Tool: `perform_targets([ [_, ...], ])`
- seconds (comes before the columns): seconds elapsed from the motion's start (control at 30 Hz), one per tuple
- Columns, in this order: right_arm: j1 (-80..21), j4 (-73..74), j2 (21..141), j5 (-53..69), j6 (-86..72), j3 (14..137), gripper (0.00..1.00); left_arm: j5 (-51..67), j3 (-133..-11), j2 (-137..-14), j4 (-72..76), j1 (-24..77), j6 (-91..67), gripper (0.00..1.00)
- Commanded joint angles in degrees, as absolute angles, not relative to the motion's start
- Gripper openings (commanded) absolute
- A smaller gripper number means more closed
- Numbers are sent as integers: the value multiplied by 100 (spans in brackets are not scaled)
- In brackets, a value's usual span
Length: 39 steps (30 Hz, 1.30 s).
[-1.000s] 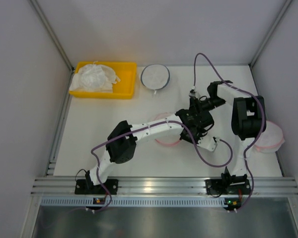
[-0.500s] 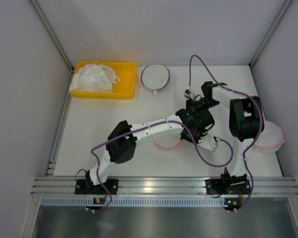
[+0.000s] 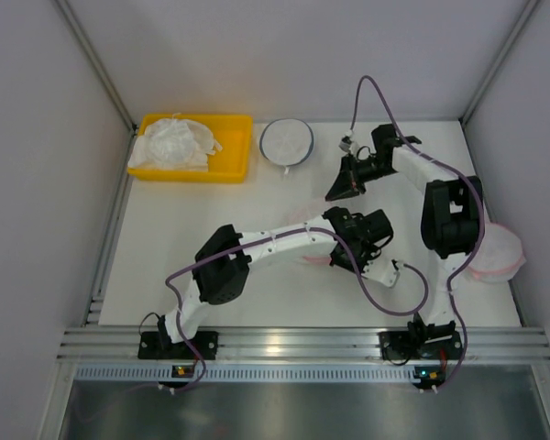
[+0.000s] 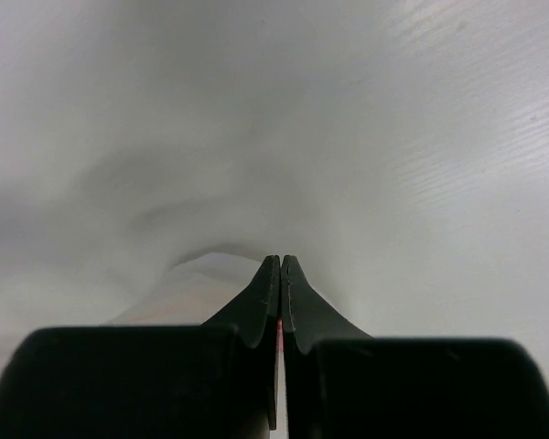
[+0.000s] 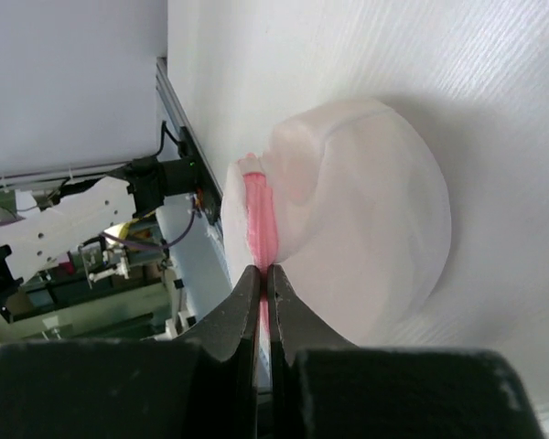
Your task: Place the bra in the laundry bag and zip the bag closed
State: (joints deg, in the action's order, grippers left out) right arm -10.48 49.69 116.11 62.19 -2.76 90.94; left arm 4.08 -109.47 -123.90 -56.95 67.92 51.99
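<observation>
The laundry bag [image 5: 366,210] is a domed white mesh round with a pink zip band; in the top view only its edge [image 3: 313,258] shows under the left arm. My right gripper [image 5: 263,270] is shut on that pink band and stands raised just beyond the bag [image 3: 333,194]. My left gripper [image 4: 280,258] is shut too, a sliver of pink between its jaws and blurred white fabric ahead; it sits low over the bag [image 3: 341,252]. The white bra [image 3: 174,142] lies heaped in the yellow tray [image 3: 238,124]. What the bag holds does not show.
A round white bag with a dark rim [image 3: 286,140] lies next to the tray at the back. Another pink-rimmed white bag [image 3: 500,249] sits at the table's right edge, partly under the right arm. Grey walls close in both sides and the back.
My right gripper has shut and swung from beside the left wrist toward the back left. The left wrist has shifted slightly toward the near edge.
</observation>
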Motion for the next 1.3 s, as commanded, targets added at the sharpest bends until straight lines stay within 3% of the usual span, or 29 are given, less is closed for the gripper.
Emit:
perform_targets([
  [0.0,-1063,4245,11821,6608,-694,9509,0,756,-10916,-11953,-5660,6873,5010,0],
  [0.07,-1099,4586,11900,6653,-520,9746,2,625,-10942,-12005,-5660,6864,4992,0],
  [0.2,-1020,5930,11944,6417,385,10360,39,466,-11091,-12120,-5660,6820,4913,0],
  [0.3,-713,6845,11953,6206,1080,10748,60,457,-11267,-12173,-5651,6750,4852,0],
  [0.4,-151,7320,11822,5995,1711,10812,68,404,-11399,-12217,-5651,6662,4843,0],
  [0.47,-53,7688,11812,5950,2116,10627,68,413,-11426,-12199,-5651,6636,4860,0],
  [0.57,-62,7797,11646,6204,2338,9653,66,440,-11461,-12164,-5660,6574,4904,0],
  [0.7,-333,6813,11268,6345,1829,8309,64,466,-11470,-12146,-5651,6530,4904,0],
  [0.87,-685,6733,11294,6741,1811,8112,58,378,-11435,-12181,-5651,6504,4869,0],
  [0.97,-817,6497,11329,6812,1600,8147,39,386,-11443,-12191,-5660,6504,4878,0],
  [1.0,-826,6417,11320,6768,1521,8156,20,395,-11435,-12182,-5660,6504,4869,0],
  [1.1,-844,6144,11329,6610,1196,8235,0,509,-11373,-12103,-5669,6504,4843,0],
  [1.27,-835,6065,11531,6539,1090,8621,0,940,-11285,-11962,-5669,6513,4694,0],
])
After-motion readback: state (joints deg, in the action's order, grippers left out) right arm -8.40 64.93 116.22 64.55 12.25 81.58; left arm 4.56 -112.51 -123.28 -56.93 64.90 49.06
